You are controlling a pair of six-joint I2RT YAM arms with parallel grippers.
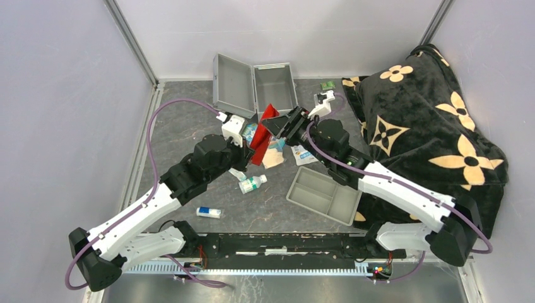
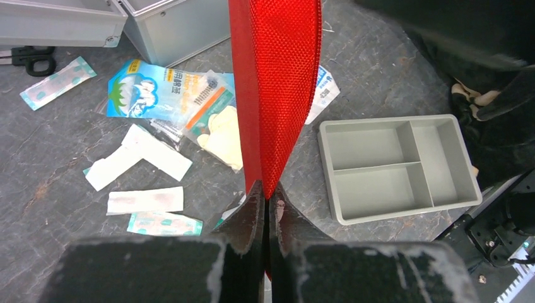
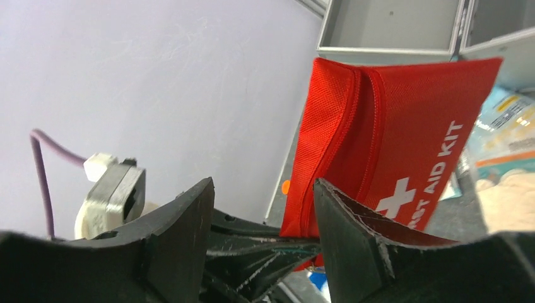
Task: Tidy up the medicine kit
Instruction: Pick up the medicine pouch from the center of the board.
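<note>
Medicine kit (image 1: pixel 275 88) stands open at the table's far side. Left gripper (image 2: pixel 266 192) is clamped on the red pouch (image 2: pixel 277 82); right gripper (image 3: pixel 262 189) gapes beside it. This looks like a handover; next the pouch needs carrying into the kit.

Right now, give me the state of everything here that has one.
case: open, lid laid back
pouch: held up off the table
left gripper: shut on the pouch
right gripper: open
tray: empty, on the table
bottle: lying on its side
</note>
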